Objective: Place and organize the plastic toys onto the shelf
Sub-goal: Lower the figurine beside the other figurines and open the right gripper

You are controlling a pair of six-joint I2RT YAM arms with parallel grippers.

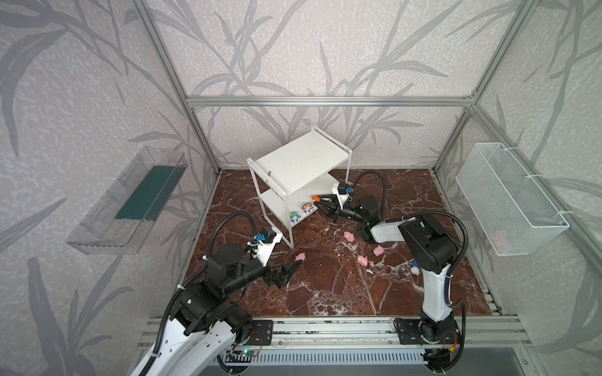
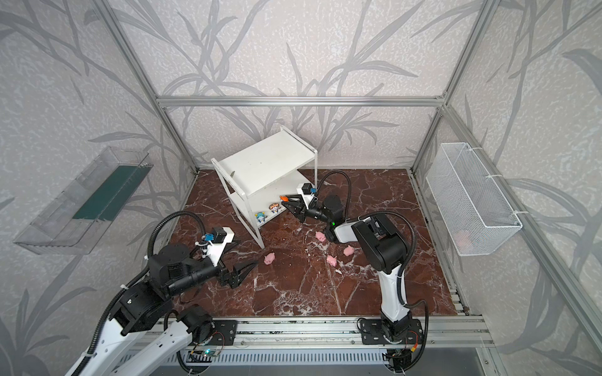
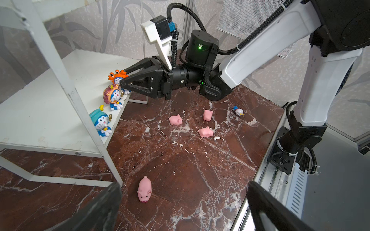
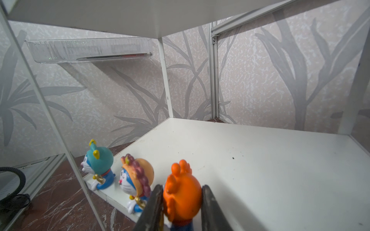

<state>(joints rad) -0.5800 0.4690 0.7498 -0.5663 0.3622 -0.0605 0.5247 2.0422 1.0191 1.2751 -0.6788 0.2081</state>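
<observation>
No text, label, brand, number or sign can be read in any view. A thin red-and-dark strip (image 4: 128,56) lies in the clear wall bin (image 4: 60,50); any print on it is too small to tell.

Light: bright, even, from above | Shadows: soft | Blur: your wrist views soften up close | Edges: bowed

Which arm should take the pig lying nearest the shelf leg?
Left. The left fingers are open high above the table; the right fingers are shut on the orange figurine at the shelf.
</observation>
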